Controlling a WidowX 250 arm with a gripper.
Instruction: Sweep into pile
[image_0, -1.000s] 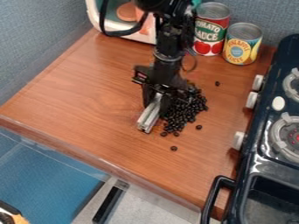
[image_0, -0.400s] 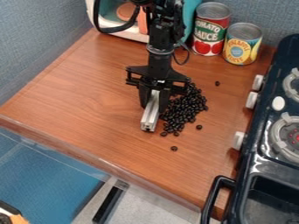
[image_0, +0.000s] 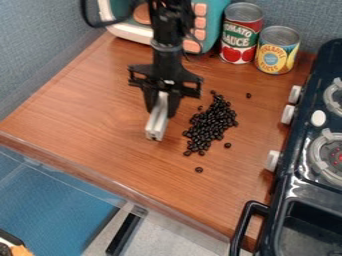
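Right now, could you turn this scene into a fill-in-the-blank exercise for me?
In the picture, the gripper holds a pale bar to the ____ of the piled dark beans.
Farther back than the beans stand ____ cans.
The stove knobs are coloured ____.

Missing words: left; two; white.

The red can (image_0: 242, 37) bore "TOMATO SAUCE" in pale capitals across a dark green band. Beside it, the yellow can (image_0: 276, 50) carried "PINEAPPLE" curved along the upper part of its label and "SLICES" along the lower part, the letters somewhat blurred. Smaller print between those two words was illegible.
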